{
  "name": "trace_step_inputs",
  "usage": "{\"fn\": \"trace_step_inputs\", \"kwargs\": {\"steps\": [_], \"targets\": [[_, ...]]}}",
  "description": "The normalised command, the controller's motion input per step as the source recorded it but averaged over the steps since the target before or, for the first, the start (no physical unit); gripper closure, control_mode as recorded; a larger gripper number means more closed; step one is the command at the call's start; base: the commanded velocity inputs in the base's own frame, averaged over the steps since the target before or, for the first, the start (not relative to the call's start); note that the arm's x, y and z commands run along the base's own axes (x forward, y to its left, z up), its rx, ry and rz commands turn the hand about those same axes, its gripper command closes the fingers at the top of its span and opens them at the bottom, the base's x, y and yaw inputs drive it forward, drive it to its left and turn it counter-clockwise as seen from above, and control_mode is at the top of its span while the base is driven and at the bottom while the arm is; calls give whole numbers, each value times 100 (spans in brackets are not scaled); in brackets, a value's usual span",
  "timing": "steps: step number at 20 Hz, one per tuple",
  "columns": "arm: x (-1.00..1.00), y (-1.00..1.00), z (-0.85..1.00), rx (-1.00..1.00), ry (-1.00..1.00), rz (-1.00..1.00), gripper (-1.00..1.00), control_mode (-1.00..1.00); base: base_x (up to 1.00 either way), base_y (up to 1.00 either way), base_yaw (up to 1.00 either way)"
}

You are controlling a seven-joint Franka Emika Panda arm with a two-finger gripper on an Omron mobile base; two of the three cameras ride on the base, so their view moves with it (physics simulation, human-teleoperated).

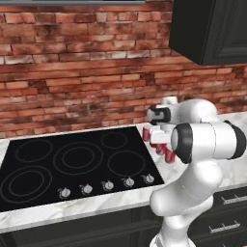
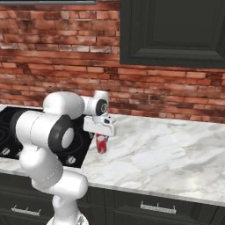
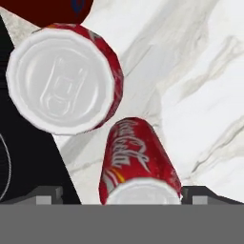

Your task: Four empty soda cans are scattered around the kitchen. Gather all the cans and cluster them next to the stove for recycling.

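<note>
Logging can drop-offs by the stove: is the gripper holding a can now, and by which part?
Nothing is held. The gripper is open, its fingertips apart on either side of an upright soda can standing on the counter.

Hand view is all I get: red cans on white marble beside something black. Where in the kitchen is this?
Observer: The black thing is the stove. The soda cans stand on the counter at its right edge.
Operator: Where is the robot's hand?
Observer: The gripper hangs straight above one can, pointing down.
Operator: What is behind the cans?
Observer: A brick wall, with a dark cabinet mounted above the counter.
</note>
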Motion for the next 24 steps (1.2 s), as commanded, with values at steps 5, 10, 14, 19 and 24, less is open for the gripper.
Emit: {"fn": "trace_step_inputs", "kwargs": {"steps": [5,10,14,19,24], "targets": [[-7,-1,32,0,-5,0,-100,-100,0,0,0],[-14,0,33,0,-1,0,-100,-100,0,0,0],[-27,0,25,0,-7,0,-100,-100,0,0,0],[-61,0,38,0,-9,0,-100,-100,0,0,0],[-65,0,32,0,-10,0,-100,-100,0,0,0]]}}
